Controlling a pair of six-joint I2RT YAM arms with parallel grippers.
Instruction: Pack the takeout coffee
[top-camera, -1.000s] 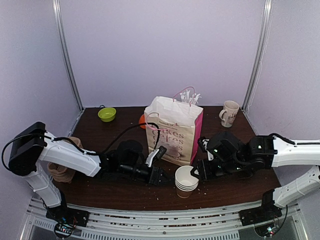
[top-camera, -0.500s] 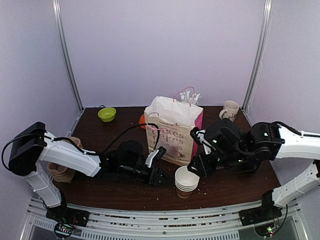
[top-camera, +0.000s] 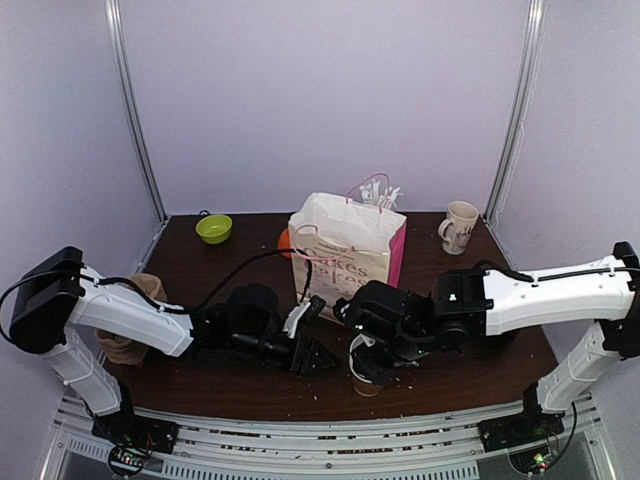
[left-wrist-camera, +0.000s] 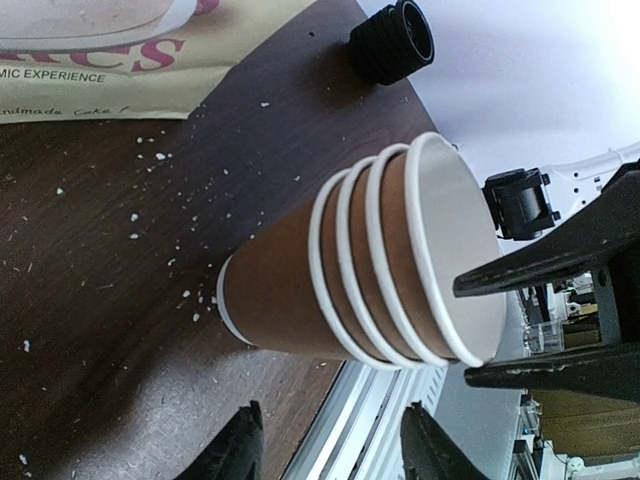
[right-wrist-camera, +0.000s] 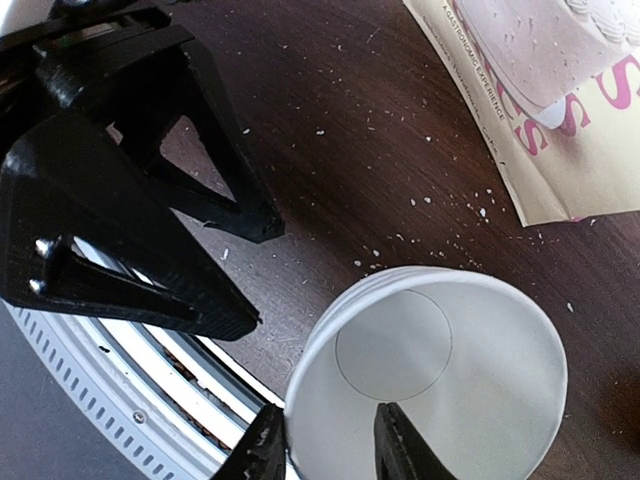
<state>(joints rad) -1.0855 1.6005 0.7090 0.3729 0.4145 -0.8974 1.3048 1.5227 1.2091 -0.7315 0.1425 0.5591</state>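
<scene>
A nested stack of brown kraft cups (top-camera: 373, 376) with white rims stands near the table's front edge, and none has a lid on it. It fills the left wrist view (left-wrist-camera: 300, 285), and the right wrist view looks down into the white top cup (right-wrist-camera: 440, 380). My right gripper (top-camera: 365, 358) is open over the stack and straddles the top rim, one finger outside and one inside (right-wrist-camera: 332, 445). My left gripper (top-camera: 318, 355) is open and empty just left of the stack, low over the table (left-wrist-camera: 330, 450). A squat black stack of lids (left-wrist-camera: 393, 40) lies beyond the cups.
A cream and pink paper bag (top-camera: 345, 258) stands open behind the cups. A cream mug (top-camera: 460, 227) is at the back right and a green bowl (top-camera: 213, 228) at the back left. A brown object (top-camera: 128, 345) sits at the left edge. Crumbs dot the dark table (top-camera: 470, 375).
My right arm has swung left from beside the cups to over the stack, its fingers now at the top rim. The left arm has barely moved.
</scene>
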